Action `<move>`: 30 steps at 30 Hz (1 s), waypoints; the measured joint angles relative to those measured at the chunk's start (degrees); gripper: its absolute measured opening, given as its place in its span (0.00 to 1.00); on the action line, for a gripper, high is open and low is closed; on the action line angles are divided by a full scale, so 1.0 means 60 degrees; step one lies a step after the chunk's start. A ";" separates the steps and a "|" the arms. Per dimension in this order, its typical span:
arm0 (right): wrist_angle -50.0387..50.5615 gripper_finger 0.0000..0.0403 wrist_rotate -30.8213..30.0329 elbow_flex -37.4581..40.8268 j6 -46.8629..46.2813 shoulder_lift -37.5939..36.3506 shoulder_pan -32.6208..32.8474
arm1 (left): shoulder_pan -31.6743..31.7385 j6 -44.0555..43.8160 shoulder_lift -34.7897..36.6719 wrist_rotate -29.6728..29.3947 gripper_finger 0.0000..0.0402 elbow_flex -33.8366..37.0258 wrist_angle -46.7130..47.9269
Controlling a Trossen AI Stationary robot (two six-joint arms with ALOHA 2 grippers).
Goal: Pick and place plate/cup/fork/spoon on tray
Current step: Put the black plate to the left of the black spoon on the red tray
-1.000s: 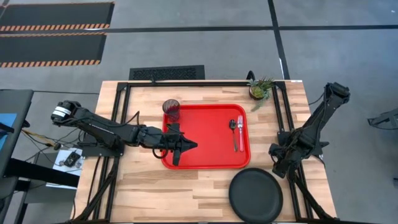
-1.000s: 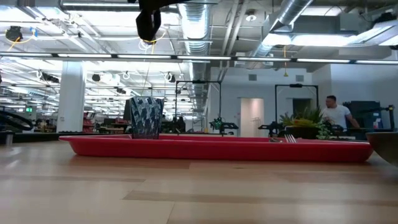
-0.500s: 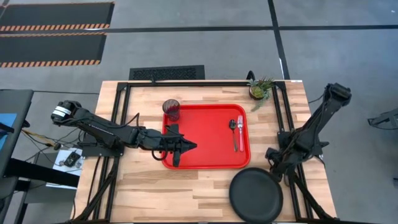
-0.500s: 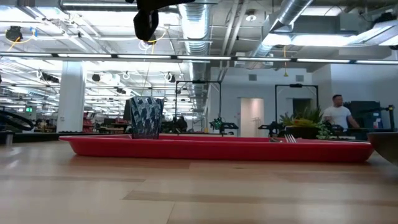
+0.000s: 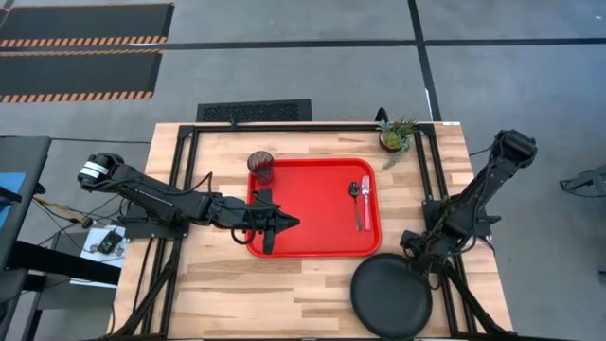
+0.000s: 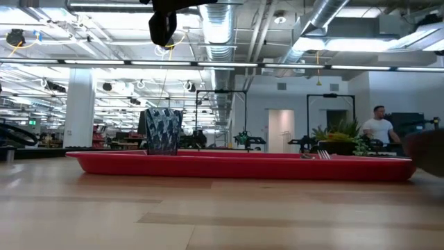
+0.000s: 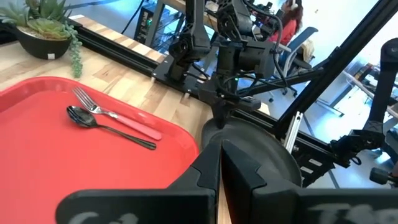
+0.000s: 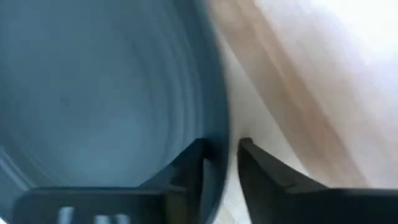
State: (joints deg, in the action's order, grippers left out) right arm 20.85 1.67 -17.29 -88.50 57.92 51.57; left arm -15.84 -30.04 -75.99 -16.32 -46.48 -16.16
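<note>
No writing can be read on anything here. The red tray (image 5: 317, 206) sits mid-counter (image 5: 284, 294) and serves as the landmark: the cup (image 5: 261, 168) stands in its far-left corner, the spoon (image 5: 355, 201) and fork (image 5: 366, 201) lie side by side along its right edge. The plate (image 5: 390, 297) rests off the tray's near-right corner, overhanging the counter's front edge. The right gripper (image 5: 409, 249) is closing around the plate's rim. The left gripper (image 5: 289, 223) hangs over the tray's left part, jaws pressed together. Bare wood lies open in front of the tray.
</note>
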 joint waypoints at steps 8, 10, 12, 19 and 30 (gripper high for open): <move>-0.0412 0.05 0.0340 0.0003 -0.0007 -0.0696 0.0033 | -0.0088 -0.0040 0.0361 0.0083 0.00 0.0000 0.0202; -0.0431 0.06 0.0279 -0.0161 -0.0023 -0.0941 0.0029 | -0.0253 -0.0063 0.0580 -0.0127 0.00 0.0000 0.0535; -0.0351 0.05 0.0198 -0.0372 -0.0016 -0.1170 0.0029 | -0.0414 -0.0155 0.0808 -0.0451 0.00 0.0000 0.0977; -0.0120 0.03 -0.1240 -0.1579 -0.0099 -0.1332 -0.0242 | -0.1238 -0.0729 0.1621 -0.1585 0.00 0.0085 0.2441; 0.1032 0.03 -0.2207 -0.3896 -0.0219 0.0873 -0.4308 | -0.1988 -0.0472 0.4209 -0.1477 0.00 0.3431 -0.1035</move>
State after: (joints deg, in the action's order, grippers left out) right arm 27.04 -11.57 -40.67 -89.82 63.16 25.72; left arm -27.77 -32.88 -50.73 -25.18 -25.89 -22.37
